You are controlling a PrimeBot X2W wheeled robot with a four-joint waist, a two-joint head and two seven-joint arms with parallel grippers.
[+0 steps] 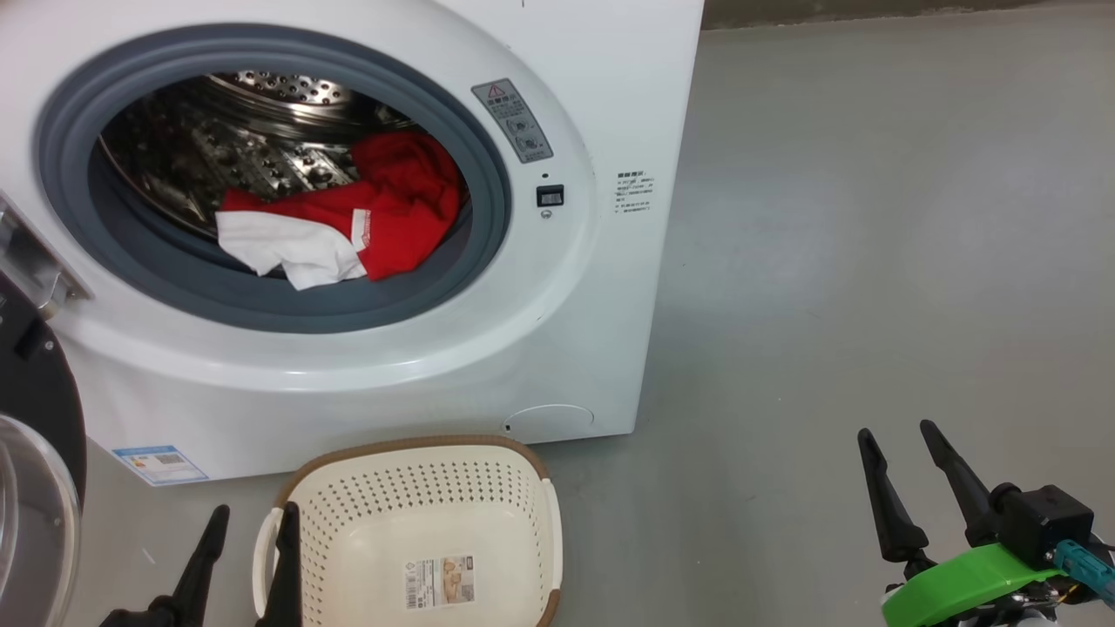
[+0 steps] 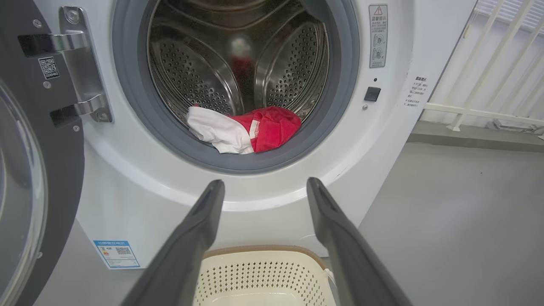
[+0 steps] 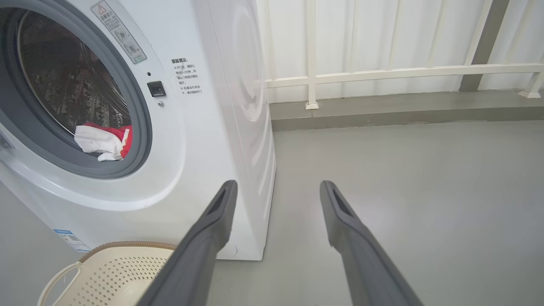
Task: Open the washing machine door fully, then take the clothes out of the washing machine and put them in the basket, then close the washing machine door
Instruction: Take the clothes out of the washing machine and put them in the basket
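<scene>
The white washing machine point(image 1: 557, 287) stands with its door point(image 1: 35, 418) swung wide open to the left; the black rim and glass bowl show at the left edge point(image 2: 38, 178). Red clothes with white panels point(image 1: 348, 222) lie at the drum's front lip point(image 2: 246, 129) point(image 3: 104, 142). The cream basket point(image 1: 418, 531) sits on the floor in front of the machine, holding nothing. My left gripper point(image 1: 253, 518) is open, raised above the basket and pointing at the machine's front. My right gripper point(image 1: 897, 435) is open over bare floor at the right point(image 3: 276, 187).
Grey floor point(image 1: 871, 218) stretches to the right of the machine. A white railing point(image 3: 382, 72) and a low kerb run along the wall behind. A blue label sticker point(image 1: 161, 463) marks the machine's lower left corner.
</scene>
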